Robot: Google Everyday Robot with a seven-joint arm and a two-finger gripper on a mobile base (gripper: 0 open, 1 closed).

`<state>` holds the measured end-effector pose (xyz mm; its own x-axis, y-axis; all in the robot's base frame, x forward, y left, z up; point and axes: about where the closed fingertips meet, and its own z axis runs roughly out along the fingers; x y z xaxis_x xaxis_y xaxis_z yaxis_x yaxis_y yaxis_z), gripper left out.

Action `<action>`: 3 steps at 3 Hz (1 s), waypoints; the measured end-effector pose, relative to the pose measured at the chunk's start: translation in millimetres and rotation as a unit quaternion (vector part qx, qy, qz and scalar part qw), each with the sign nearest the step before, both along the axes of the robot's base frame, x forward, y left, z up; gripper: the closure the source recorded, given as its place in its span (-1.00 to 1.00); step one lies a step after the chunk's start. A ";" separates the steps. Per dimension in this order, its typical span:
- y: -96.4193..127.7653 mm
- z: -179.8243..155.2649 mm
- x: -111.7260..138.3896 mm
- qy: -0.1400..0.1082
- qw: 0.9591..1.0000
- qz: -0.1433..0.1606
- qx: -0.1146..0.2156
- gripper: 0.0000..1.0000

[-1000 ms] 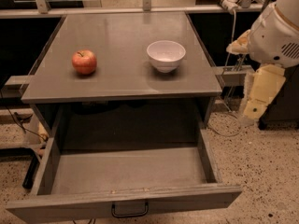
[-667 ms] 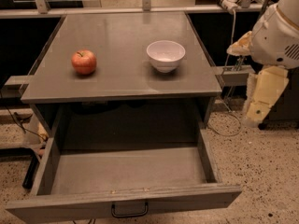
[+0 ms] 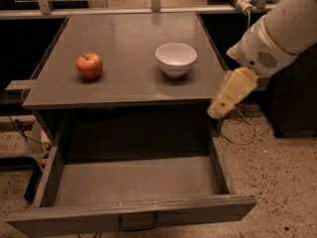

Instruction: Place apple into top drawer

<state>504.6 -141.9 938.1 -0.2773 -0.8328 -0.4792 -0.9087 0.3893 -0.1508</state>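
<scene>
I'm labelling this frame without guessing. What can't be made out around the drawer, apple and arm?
Camera view:
- The arm above the gripper, which hangs beside the tabletop's right front corner: cut off by the top and right edges.
- The top drawer's front, lower edge: cut off by the bottom edge.
- The recess behind it: lost in shadow.
- The apple's far side: hidden by itself.

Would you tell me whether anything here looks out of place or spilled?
Nothing stands out. The apple and white bowl sit upright and apart on the tabletop, the top drawer is open, and the hand hangs beside the table's right edge.
</scene>
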 end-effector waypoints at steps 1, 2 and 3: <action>11.2 3.9 54.7 -0.028 0.996 -0.054 0.060 -1.00; 21.5 20.8 83.9 -0.048 0.992 -0.056 0.105 -1.00; 22.4 25.3 86.7 -0.052 0.991 -0.056 0.110 -1.00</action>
